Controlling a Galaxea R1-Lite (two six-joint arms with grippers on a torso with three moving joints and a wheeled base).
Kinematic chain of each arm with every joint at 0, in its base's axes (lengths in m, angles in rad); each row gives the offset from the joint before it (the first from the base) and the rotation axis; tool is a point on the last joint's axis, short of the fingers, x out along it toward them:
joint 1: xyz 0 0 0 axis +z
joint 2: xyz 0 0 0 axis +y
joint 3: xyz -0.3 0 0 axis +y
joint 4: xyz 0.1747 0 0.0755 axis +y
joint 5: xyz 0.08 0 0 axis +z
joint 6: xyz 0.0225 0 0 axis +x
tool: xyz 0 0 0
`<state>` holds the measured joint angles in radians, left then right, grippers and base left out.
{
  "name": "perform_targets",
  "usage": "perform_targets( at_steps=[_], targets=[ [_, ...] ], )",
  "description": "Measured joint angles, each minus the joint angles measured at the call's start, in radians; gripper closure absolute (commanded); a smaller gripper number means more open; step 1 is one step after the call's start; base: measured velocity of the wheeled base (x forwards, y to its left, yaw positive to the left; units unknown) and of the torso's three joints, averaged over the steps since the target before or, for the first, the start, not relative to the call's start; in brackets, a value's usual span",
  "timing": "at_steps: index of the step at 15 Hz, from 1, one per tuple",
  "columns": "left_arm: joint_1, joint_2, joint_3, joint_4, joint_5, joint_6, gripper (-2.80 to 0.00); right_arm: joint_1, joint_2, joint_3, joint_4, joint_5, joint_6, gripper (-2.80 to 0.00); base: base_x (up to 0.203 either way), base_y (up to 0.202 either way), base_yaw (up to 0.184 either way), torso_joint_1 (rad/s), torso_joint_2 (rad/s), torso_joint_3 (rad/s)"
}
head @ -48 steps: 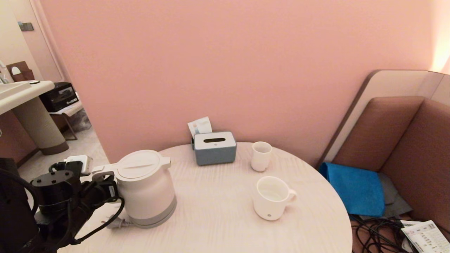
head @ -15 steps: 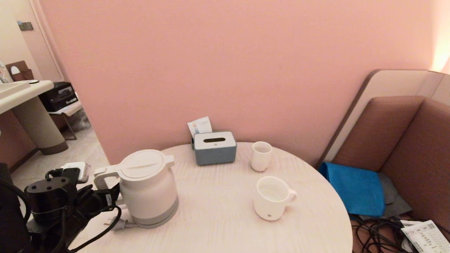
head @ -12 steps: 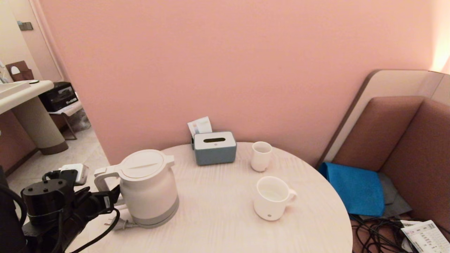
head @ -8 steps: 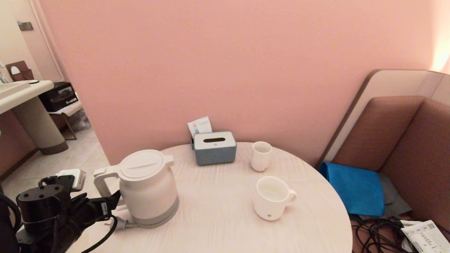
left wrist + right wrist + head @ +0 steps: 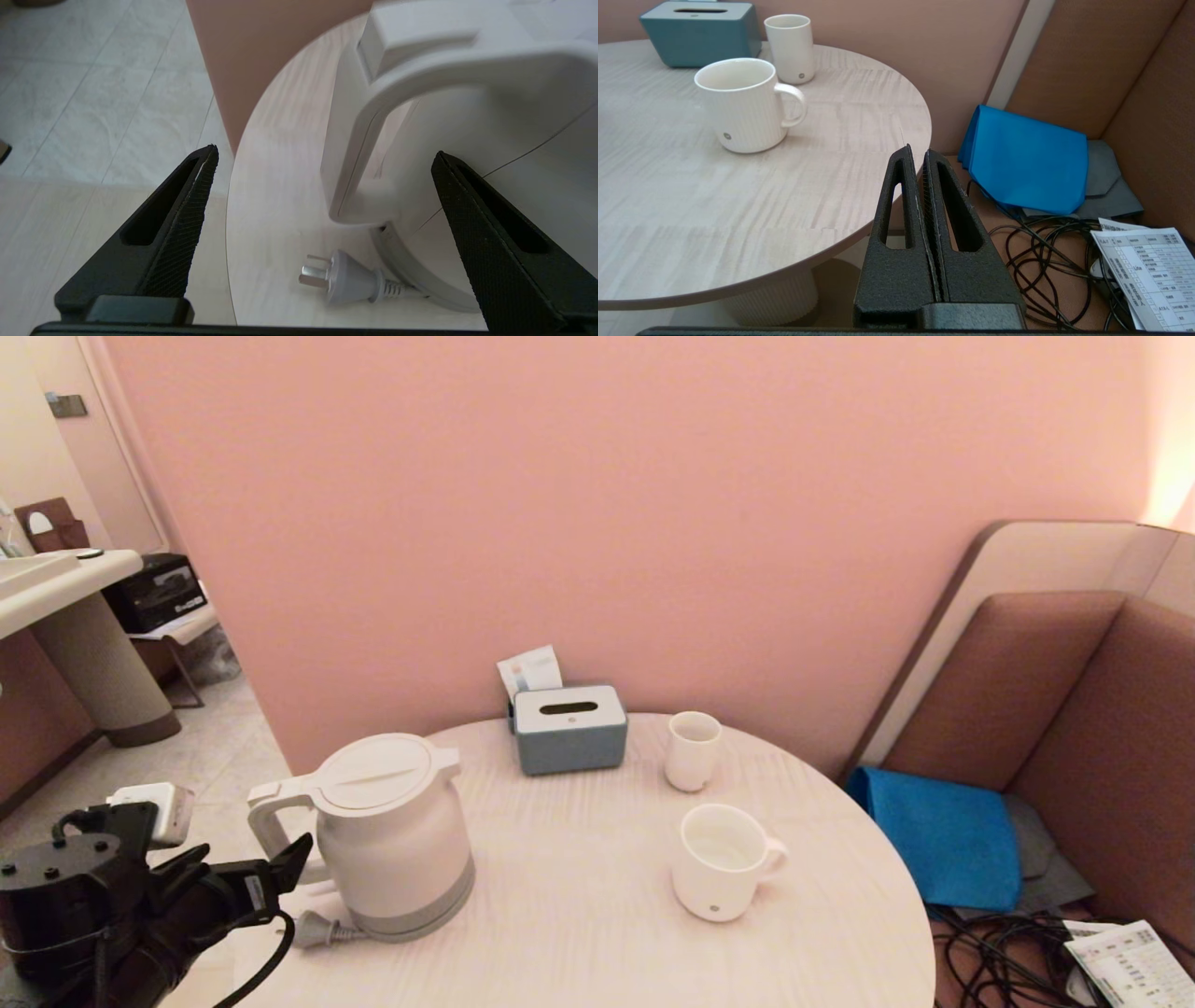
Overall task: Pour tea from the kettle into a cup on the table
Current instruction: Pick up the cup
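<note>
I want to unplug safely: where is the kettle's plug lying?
In the head view, the grey plug lies loose on the table, left side, beside the kettle.

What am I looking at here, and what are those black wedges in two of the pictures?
It is a two-armed robot seen through three cameras: one on its head, one on each wrist. The black wedges are gripper fingers. The left gripper is open beside the kettle, just short of its handle, holding nothing. The right gripper is shut and empty, parked off the edge of the table. On the table also stand the cup, a smaller cup, a tissue box and the kettle's unplugged plug.
</note>
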<state>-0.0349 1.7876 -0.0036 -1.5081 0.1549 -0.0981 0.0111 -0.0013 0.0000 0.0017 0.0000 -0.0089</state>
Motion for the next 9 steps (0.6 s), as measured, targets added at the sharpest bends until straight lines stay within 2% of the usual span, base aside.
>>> perform_targets(
  at_steps=[2,5,7,9],
  targets=[
    [-0.001,-0.042,0.002,0.030,0.000,0.002,-2.80,0.000,0.000,0.000,0.000,0.000,0.000,0.00,0.000,0.000,0.000,0.000,0.00,0.000],
    [0.000,-0.115,0.003,0.139,0.000,0.011,-2.80,0.000,0.000,0.000,0.000,0.000,0.000,0.00,0.000,0.000,0.000,0.000,0.00,0.000],
    [0.000,-0.181,-0.013,0.252,0.000,0.018,-2.80,0.000,0.000,0.000,0.000,0.000,0.000,0.00,0.000,0.000,0.000,0.000,0.00,0.000],
    [-0.001,-0.277,-0.062,0.418,-0.003,0.019,-2.80,0.000,0.000,0.000,0.000,0.000,0.000,0.00,0.000,0.000,0.000,0.000,0.00,0.000]
  ],
)
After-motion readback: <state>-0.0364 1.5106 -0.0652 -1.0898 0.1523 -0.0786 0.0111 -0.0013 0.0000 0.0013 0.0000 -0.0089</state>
